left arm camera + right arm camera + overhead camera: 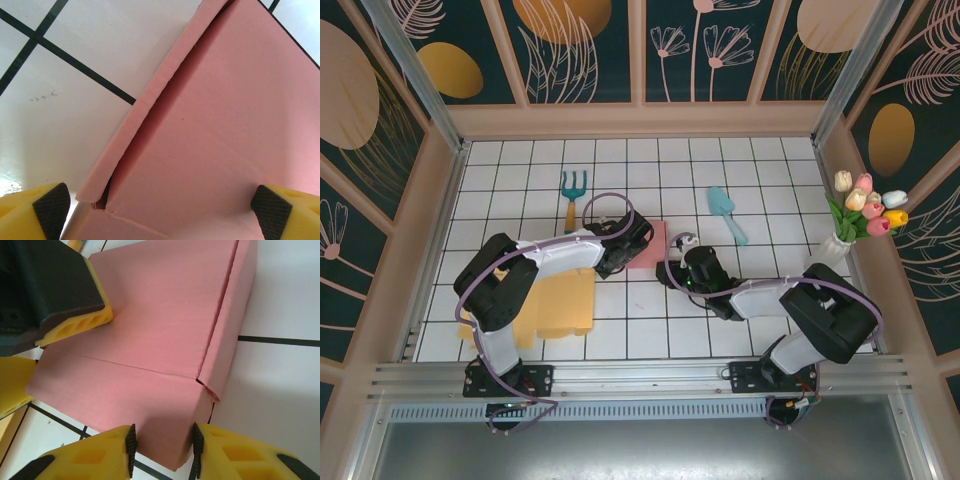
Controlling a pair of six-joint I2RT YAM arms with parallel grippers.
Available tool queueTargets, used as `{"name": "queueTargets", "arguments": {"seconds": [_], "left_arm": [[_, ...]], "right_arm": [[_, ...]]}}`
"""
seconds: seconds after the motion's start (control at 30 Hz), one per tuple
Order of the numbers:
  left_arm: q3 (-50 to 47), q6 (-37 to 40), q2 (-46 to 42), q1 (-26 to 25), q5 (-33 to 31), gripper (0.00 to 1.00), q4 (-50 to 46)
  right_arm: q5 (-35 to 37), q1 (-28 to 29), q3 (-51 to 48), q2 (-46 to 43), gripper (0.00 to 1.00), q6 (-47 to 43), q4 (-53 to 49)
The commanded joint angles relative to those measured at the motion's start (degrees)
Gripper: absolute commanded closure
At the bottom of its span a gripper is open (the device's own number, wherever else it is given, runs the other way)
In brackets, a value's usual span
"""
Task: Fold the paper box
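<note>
The pink paper box lies on the white tiled table, its lid folded down and a side flap standing slightly proud along one edge. My left gripper is over the box from the left, open, its pads spread wide above the lid. One left finger rests on the lid. My right gripper is at the box's near corner, with its pads either side of the corner, still closing; it reaches the box from the right.
A flat yellow paper sheet lies left of the box, its edge near the left finger. A teal fork with an orange handle lies further back and left of the box; a teal trowel and a vase of tulips are to the right.
</note>
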Motion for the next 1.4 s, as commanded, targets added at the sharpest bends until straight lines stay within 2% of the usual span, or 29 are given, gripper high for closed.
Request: {"name": "queueTargets", "arguments": {"seconds": [0.0, 0.67, 1.13, 1.37], "left_arm": [[-1.8, -0.7, 1.3, -0.1, -0.5, 0.04, -4.3], [-1.9, -0.5, 1.7, 0.0, -0.6, 0.04, -4.3], [-1.9, -0.1, 2.8, 0.5, 0.2, 0.04, -4.2], [-2.2, 0.0, 2.9, 0.5, 0.4, 0.04, -3.9]], "right_arm": [[0.1, 0.8, -0.6, 1.2, 0.62, -1.4, 1.8], [7.1, 0.8, -2.2, 7.4, 0.65, -4.7, 7.5], [11.8, 0.8, -3.3, 12.3, 0.62, -6.3, 14.0], [12.7, 0.8, -1.1, 14.1, 0.62, -6.4, 14.2]]}}
